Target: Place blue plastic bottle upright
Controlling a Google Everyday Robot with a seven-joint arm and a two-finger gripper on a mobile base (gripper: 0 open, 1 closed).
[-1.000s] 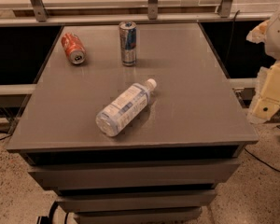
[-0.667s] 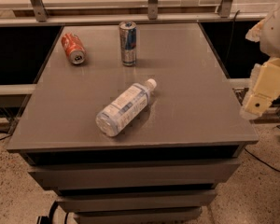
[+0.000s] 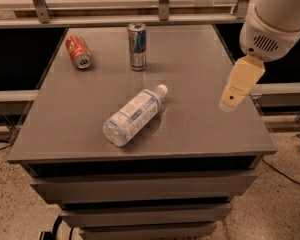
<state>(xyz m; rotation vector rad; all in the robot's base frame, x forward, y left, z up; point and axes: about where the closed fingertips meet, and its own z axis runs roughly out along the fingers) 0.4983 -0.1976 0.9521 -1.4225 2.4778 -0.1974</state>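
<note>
The blue plastic bottle (image 3: 134,115) lies on its side near the middle front of the grey table (image 3: 200,69). It is clear and ribbed, with a blue-and-white label. Its white cap points to the back right. My gripper (image 3: 231,102) hangs over the table's right side, well to the right of the bottle and above the surface. It touches nothing and holds nothing.
A slim blue-and-silver can (image 3: 137,46) stands upright at the back middle. A red-orange can (image 3: 78,52) lies on its side at the back left. A railing (image 3: 160,4) runs behind the table. Drawers sit under the tabletop.
My arm has moved left and inward, from beyond the table's right edge to above its right side. The bottle and the cans have not moved.
</note>
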